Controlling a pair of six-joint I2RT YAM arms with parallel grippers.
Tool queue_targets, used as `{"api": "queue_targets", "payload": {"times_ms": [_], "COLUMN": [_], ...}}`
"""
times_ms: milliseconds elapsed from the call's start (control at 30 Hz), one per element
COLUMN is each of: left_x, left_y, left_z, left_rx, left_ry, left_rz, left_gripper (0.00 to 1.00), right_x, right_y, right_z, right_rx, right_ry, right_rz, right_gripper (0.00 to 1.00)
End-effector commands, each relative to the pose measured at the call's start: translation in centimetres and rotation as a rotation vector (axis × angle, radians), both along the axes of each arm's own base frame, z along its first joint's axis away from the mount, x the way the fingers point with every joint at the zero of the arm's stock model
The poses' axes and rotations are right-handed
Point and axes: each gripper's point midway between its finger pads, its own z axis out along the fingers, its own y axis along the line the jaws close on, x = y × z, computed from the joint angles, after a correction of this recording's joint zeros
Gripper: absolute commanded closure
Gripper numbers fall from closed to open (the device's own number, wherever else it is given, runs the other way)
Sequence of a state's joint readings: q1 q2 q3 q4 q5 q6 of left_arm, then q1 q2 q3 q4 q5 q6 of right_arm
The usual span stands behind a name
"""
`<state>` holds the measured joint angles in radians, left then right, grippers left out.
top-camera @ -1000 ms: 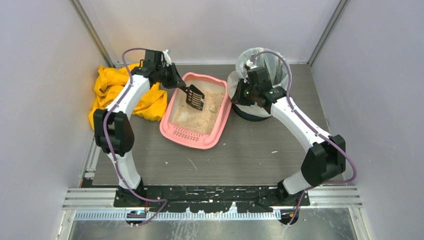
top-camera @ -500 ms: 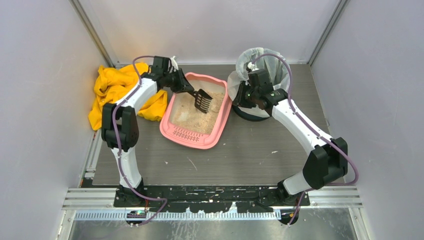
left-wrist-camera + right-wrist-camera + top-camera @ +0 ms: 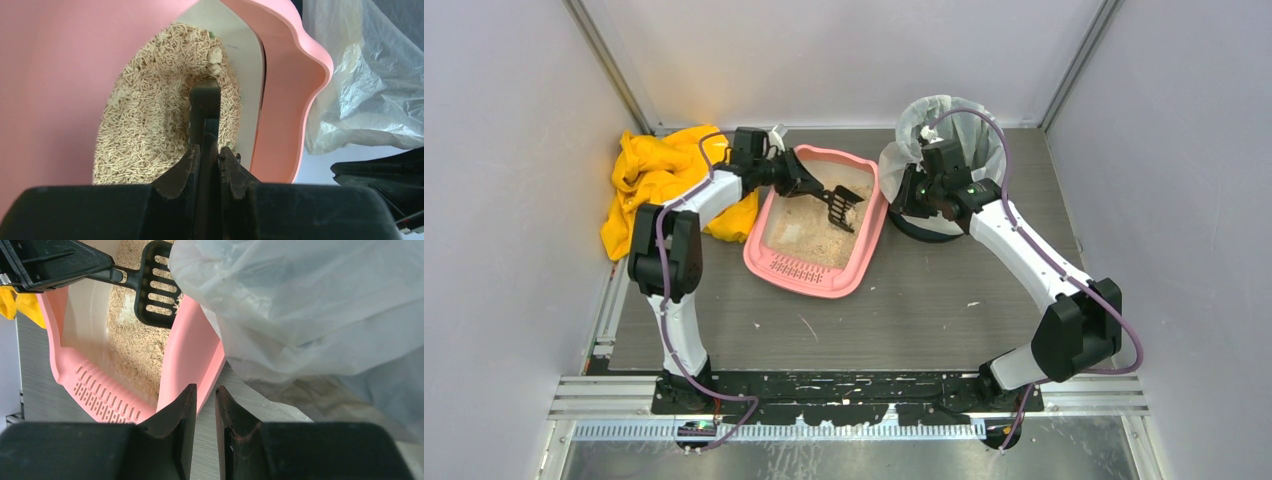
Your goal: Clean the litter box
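Observation:
The pink litter box (image 3: 809, 280) lies on the table left of centre with beige litter in it; it also shows in the left wrist view (image 3: 50, 75) and the right wrist view (image 3: 100, 390). My left gripper (image 3: 809, 187) (image 3: 210, 148) is shut on the handle of a black slotted scoop (image 3: 844, 207) (image 3: 205, 100) (image 3: 157, 290). The scoop's head is low over the litter by the box's right wall. A pale clump (image 3: 216, 55) lies just beyond the scoop. My right gripper (image 3: 906, 190) (image 3: 205, 388) hovers between the box and the bin, jaws nearly together and empty.
A round bin with a clear plastic liner (image 3: 954, 130) (image 3: 300, 305) (image 3: 370, 100) stands right of the box, against my right gripper. A crumpled yellow cloth (image 3: 654, 175) lies left of the box under my left arm. Enclosure walls stand close on three sides.
My left gripper has carried the scoop to the right across the box, toward its right wall. The right arm has barely moved.

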<state>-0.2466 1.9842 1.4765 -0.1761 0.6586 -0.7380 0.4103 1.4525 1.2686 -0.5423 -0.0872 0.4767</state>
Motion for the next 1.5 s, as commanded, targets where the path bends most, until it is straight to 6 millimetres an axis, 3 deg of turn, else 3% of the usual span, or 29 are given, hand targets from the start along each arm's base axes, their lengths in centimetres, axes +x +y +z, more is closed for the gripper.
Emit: {"api": "queue_targets", "payload": {"times_ms": [0, 233, 667, 900, 1200, 1367, 1467], "left_x": [-1.5, -1.0, -0.2, 0.2, 0.6, 0.8, 0.0], "left_y": [-0.9, 2.1, 7.9, 7.9, 8.6, 10.5, 10.6], "left_z": [0.4, 1.7, 2.5, 4.8, 9.9, 11.3, 10.9], "left_rx": [-0.085, -0.107, -0.014, -0.042, -0.104, -0.226, -0.273], "left_ry": [0.047, 0.031, -0.004, -0.036, -0.100, -0.096, -0.061], "left_rz": [-0.068, -0.040, 0.019, -0.008, 0.004, 0.049, 0.049], "left_gripper": [1.00, 1.00, 1.00, 1.00, 1.00, 1.00, 1.00], "right_x": [0.8, 1.1, 1.6, 1.9, 2.5, 3.1, 3.3], "right_y": [0.1, 0.4, 0.8, 1.0, 1.5, 1.9, 2.1], "right_z": [2.4, 2.3, 2.2, 2.2, 1.2, 1.1, 1.0], "right_rx": [0.015, 0.014, 0.026, 0.031, 0.041, 0.056, 0.065], "right_ry": [-0.067, -0.065, -0.067, -0.068, -0.055, -0.061, -0.065], "right_rz": [0.005, 0.017, 0.020, 0.023, 0.023, 0.021, 0.020], "right_gripper": [0.74, 0.74, 0.74, 0.74, 0.74, 0.74, 0.74]}}
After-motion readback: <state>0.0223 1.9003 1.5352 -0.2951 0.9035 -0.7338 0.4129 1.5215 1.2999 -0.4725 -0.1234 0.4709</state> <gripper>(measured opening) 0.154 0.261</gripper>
